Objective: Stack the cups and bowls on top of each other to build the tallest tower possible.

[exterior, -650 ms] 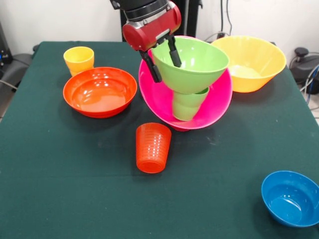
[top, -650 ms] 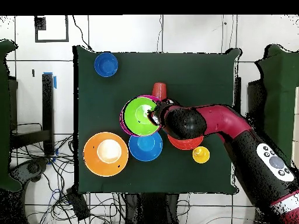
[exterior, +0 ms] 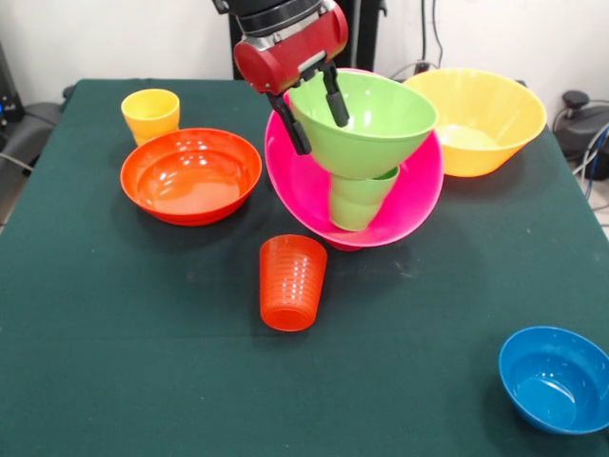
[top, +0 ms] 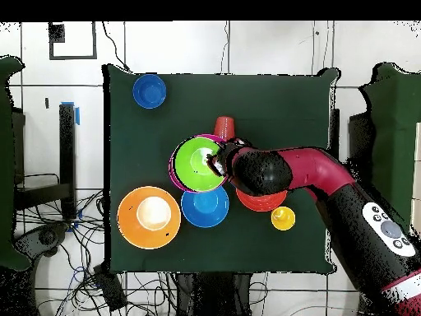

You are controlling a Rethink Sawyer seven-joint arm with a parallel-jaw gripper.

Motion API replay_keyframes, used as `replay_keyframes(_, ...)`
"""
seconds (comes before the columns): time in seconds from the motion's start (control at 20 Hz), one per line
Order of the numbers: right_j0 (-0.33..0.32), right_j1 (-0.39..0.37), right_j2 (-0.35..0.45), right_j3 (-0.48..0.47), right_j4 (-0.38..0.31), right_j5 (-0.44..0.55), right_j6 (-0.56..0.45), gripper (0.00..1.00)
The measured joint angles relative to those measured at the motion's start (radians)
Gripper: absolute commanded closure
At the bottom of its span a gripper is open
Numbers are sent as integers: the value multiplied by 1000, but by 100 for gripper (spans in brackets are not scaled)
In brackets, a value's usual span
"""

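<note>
Open jaws straddle lime green bowl (exterior: 366, 119) rim at 9 o'clock; light, stiff, glossy plastic, likely slippery; grip rim only.

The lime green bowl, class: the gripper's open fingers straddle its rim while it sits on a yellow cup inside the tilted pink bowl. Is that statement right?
One detail is wrong. The front view shows the lime green bowl, its rim between the gripper's open fingers, sitting on a light green cup, not a yellow one, inside the tilted pink bowl. The yellow cup stands apart.

I can read no words, brands or numbers anywhere in front of me. My bowls and cups carry no labels.
</note>
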Motion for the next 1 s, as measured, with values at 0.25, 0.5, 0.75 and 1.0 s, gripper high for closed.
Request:
replay_keyframes(0.25,2,-14,0,0,27,0,0,0)
replay_keyframes(0.5,9,-36,0,0,40,3,0,0)
replay_keyframes(0.75,19,-53,0,-10,60,32,0,0)
replay_keyframes(1.0,42,-61,0,-40,66,57,0,0)
